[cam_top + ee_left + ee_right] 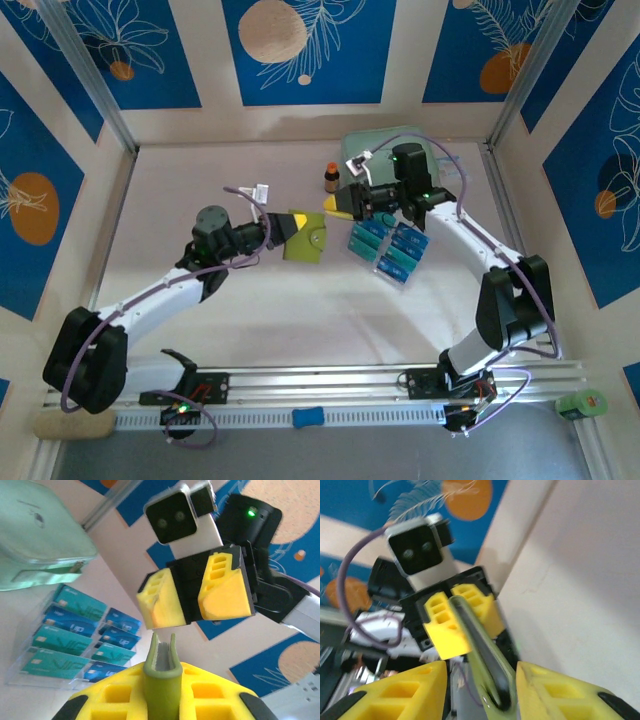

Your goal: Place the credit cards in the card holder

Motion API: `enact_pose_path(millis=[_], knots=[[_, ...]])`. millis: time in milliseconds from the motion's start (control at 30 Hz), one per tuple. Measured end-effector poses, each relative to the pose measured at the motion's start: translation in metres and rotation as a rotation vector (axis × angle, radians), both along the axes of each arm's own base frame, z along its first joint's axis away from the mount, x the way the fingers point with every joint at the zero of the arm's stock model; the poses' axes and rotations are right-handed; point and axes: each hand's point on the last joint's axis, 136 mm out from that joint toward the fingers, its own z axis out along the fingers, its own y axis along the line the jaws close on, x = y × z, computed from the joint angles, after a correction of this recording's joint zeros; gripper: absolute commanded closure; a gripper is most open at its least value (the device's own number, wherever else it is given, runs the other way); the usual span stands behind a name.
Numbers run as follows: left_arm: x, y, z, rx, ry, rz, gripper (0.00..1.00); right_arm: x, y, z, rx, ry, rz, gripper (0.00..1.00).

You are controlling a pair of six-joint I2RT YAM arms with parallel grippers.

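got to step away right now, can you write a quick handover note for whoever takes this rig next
Left claw: shut on the card holder, gripping one end with the other end pointing toward the right arm.
Right claw: open and holding nothing, right at the holder's free edge.
Credit cards: lying in rows in the clear tray, next to the mint-green case.
Done: the holder is in hand. No card can be seen in it.
Left: probably open the holder, then take cards from the tray and slide them in.
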Motion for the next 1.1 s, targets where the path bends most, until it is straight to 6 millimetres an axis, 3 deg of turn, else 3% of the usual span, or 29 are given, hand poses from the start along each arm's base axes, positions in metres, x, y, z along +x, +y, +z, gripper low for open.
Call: enact_pose_path(millis=[167,400,500,867,1100], knots=[[0.007,0.020,-0.012,0.034,0.044,0.144,1.00,-0.001,0.000,-0.022,-0.204,-0.029,-0.189,0.50],[0.023,0.047,-0.023,0.070,0.121,0.345,1.00,-0.035,0.041,-0.060,-0.475,-0.127,-0.240,0.46],[0.026,0.053,-0.032,0.093,0.156,0.390,1.00,-0.036,0.055,-0.072,-0.561,-0.167,-0.252,0.45],[0.027,0.058,-0.047,0.139,0.198,0.430,1.00,-0.017,0.075,-0.069,-0.644,-0.279,-0.309,0.45],[0.029,0.065,-0.059,0.176,0.228,0.471,1.00,-0.010,0.081,-0.086,-0.689,-0.278,-0.305,0.53]])
